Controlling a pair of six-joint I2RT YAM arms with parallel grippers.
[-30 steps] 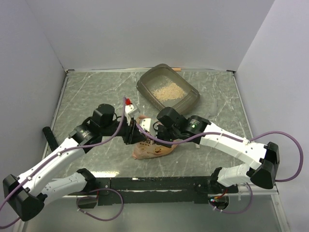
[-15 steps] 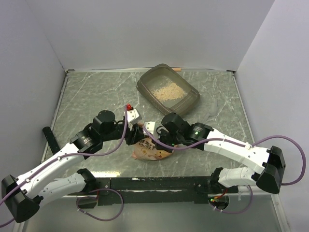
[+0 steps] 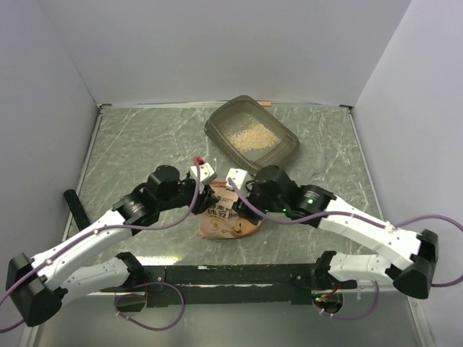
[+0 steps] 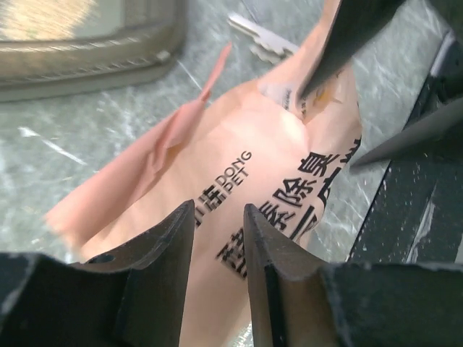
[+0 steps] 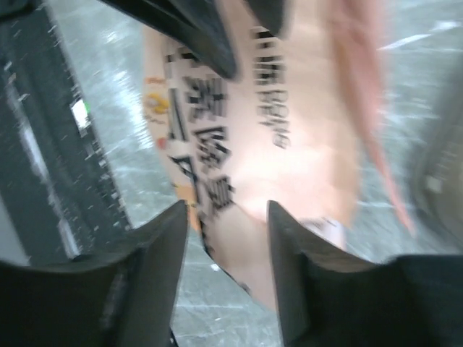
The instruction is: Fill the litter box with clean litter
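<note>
Left gripper and right gripper hover over a limp orange-pink printed plastic bag, both with jaws apart, gripping nothing. Beyond them, well apart, sits the rounded grey-brown translucent plastic litter box, with pale tan litter granules thinly covering its floor. To add more, pinch the bag's edges firmly and keep its open end raised until it is over the tray.

The litter box is smooth, translucent grey-brown plastic holding matt, grainy clean litter; the orange-pink bag near it is glossy, creased plastic film with black print, lying on a table of grey-green marbled finish with a faint sheen, and the arm shells are smooth white plastic.
</note>
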